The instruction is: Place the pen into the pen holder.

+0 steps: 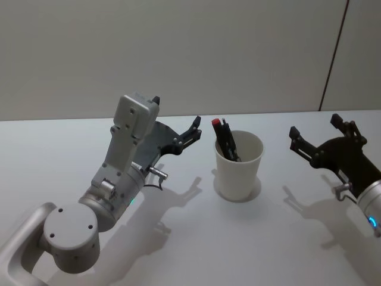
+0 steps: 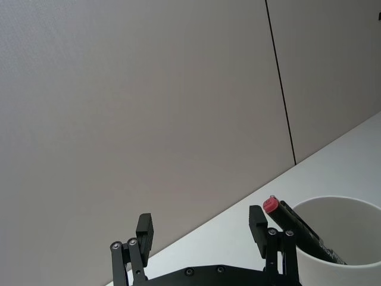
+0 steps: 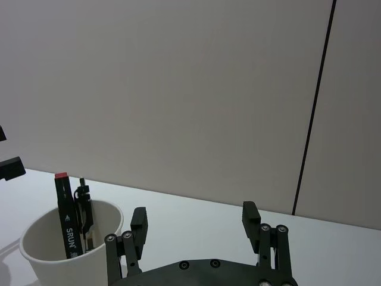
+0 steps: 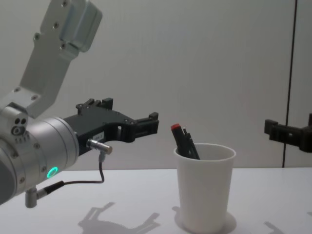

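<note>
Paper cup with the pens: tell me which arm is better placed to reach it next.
Left, probably. The left gripper hovers open beside the paper cup, near the red-capped pen. The right gripper, also open, sits farther off.

A: Head view looks down; chest view sits low, side-on to the surface.
B: Each wrist view peers forward over its pincer; all four share the pen holder.

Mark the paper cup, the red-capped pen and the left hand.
paper cup (image 1: pixel 238 176), head view, front wall.
red-capped pen (image 1: pixel 216 123), head view, red cap.
left hand (image 2: pixel 202 229), left wrist view, midway between the open fingertips.
</note>
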Controlling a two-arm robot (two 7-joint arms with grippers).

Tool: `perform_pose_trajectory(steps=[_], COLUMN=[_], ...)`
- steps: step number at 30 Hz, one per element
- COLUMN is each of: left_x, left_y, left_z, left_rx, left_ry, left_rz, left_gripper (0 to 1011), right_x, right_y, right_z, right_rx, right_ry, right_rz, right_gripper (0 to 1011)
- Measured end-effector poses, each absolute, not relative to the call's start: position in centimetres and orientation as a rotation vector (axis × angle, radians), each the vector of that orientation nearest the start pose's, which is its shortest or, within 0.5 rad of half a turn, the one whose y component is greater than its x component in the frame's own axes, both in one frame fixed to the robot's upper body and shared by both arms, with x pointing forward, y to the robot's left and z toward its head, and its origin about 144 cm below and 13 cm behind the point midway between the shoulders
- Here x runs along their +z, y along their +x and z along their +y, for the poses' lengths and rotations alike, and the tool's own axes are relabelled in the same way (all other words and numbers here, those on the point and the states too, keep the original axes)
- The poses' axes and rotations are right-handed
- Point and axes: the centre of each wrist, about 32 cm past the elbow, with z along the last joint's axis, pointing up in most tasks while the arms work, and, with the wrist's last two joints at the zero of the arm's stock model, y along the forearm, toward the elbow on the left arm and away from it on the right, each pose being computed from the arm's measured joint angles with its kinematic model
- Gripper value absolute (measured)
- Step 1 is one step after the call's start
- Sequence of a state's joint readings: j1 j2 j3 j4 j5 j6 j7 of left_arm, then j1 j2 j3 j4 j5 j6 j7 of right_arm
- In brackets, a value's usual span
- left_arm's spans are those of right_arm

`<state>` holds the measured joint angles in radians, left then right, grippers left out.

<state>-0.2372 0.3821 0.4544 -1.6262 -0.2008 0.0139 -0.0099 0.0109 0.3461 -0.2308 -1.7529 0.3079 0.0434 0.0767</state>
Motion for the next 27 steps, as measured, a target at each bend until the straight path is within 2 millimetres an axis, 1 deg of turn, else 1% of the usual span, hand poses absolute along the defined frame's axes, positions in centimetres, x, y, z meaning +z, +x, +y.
perform_pose_trajectory(steps=[7, 27], left_x=[120.45, 120.44], left_y=[49.20, 49.20], left_z=[19.85, 19.84], left_rx=[1.125, 1.124], left_ry=[0.061, 0.061], left_rz=[-0.267, -0.268], left_gripper=[1001, 1001], right_x=[118.90, 118.88], right_y=[44.36, 44.33], right_z=[-23.73, -23.71], right_rx=[-1.230, -1.230], right_ry=[0.027, 0.026], right_rz=[-0.075, -0.075], right_gripper=[1001, 1001])
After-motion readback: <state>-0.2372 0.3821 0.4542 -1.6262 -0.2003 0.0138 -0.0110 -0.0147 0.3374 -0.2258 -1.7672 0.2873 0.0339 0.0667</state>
